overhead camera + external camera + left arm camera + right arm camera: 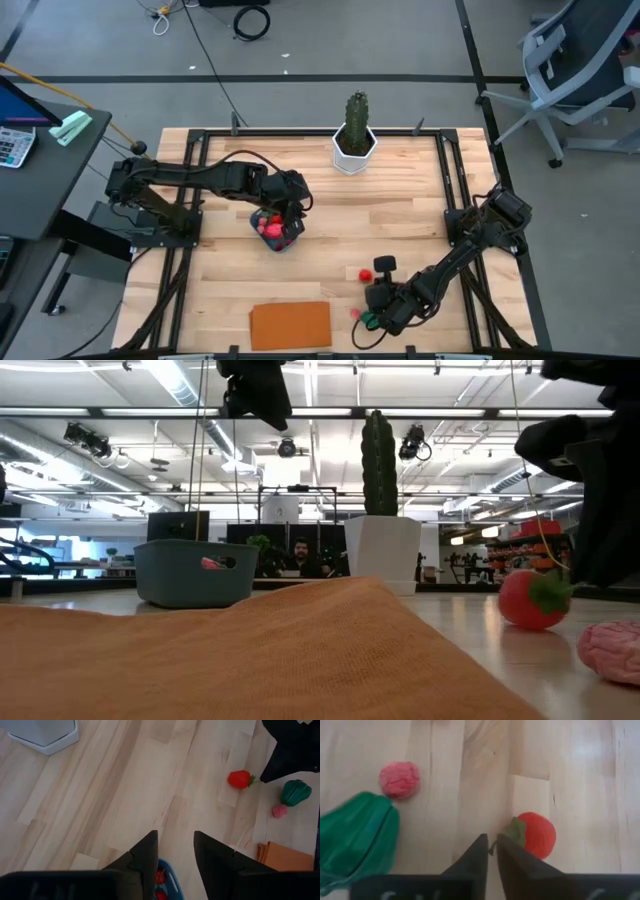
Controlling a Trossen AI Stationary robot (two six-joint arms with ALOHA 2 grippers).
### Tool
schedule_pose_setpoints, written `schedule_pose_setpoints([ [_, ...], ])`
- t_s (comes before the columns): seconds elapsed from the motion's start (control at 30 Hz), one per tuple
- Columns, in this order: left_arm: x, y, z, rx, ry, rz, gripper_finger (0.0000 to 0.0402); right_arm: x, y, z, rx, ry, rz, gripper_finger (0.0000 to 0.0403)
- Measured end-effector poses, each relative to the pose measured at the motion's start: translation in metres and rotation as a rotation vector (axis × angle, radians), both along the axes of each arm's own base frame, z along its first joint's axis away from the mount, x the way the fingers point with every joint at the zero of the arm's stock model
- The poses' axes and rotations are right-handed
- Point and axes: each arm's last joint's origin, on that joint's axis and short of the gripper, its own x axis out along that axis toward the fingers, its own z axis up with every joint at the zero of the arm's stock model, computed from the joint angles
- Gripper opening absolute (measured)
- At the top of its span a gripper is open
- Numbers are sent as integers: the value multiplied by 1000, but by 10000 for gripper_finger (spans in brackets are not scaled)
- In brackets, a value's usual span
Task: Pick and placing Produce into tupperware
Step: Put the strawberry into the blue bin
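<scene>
The teal tupperware (284, 243) stands left of the table's middle with red produce (160, 877) lying inside it. My left gripper (176, 836) hangs open just above it, with nothing between its fingers. Near the front right, a red fruit with a green leafy top (536, 835) lies on the wood. My right gripper (490, 841) is at the fruit's leafy end, its fingers almost together. A pink piece (399, 780) and a green piece (360, 837) lie on the table close by, nearer the front edge, and no gripper touches them. My right gripper has its fingertips closed on the thin green stem (494, 848) that sticks out of the red fruit's leafy top. The fingers slant down at it from the table's right side. The fruit rests on the table.
A tall cactus in a white pot (353, 140) stands at the far edge, middle. A flat orange cloth (290, 325) lies at the front edge. Bare wood lies between the tupperware and the red fruit. A person (300, 555) sits in the room behind the table.
</scene>
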Motion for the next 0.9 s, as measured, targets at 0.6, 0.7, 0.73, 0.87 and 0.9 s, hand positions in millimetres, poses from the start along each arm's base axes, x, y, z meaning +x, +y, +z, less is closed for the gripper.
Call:
schedule_pose_setpoints([
  [0.6,0,0,0,0,-2,0,127,24,-8,20,-126,-92,39,3],
  [0.7,1,0,1,-1,-10,0,126,39,-14,33,-183,-136,44,3],
  [0.73,1,0,1,-1,-14,0,125,44,-18,37,-206,-148,40,2],
  [0.87,-1,1,6,-1,-41,4,116,68,-41,52,-260,-171,14,2],
  [0.9,-3,2,9,-2,-51,6,113,74,-48,55,-269,-171,13,2],
])
